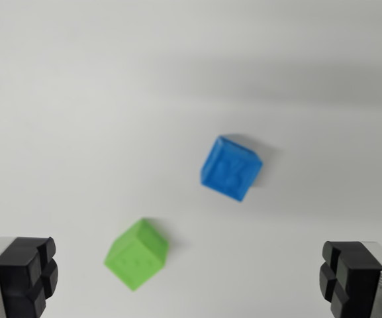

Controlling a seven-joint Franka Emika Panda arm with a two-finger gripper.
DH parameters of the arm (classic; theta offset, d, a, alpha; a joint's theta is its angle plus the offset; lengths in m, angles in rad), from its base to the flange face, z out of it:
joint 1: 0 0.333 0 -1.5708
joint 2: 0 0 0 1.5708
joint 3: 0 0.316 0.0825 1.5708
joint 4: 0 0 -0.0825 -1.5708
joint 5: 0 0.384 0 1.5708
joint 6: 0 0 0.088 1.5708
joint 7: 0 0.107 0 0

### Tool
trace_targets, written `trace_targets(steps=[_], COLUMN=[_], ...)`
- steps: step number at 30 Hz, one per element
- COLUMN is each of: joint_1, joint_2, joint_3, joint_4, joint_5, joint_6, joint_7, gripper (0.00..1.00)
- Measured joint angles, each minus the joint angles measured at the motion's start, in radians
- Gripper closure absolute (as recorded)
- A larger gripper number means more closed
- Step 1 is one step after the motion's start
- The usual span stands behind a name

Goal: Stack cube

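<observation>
A blue cube (230, 168) lies on the white surface near the middle of the wrist view, turned at an angle. A green cube (137, 254) rests lower and toward the wrist view's left, apart from the blue one and also rotated. My gripper (189, 278) is open, with its two black fingertips (26, 273) at the bottom corners of the picture. Nothing is between them. The green cube sits between the fingers' line, nearer the left one, and the surface is well below the fingers. The picture is slightly blurred.
A plain white tabletop (111, 99) fills the view. A soft grey shadow band runs across the upper right.
</observation>
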Motion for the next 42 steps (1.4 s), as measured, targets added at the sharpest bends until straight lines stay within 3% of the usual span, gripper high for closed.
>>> trace_targets(steps=[14,42], joint_1=[0.007,0.041], joint_2=[-0.033,-0.095], joint_3=[0.006,0.018], joint_4=[-0.099,-0.371], joint_5=[0.000,0.001], joint_6=[0.061,0.255], joint_7=[-0.074,-0.301], gripper=[0.00,0.00])
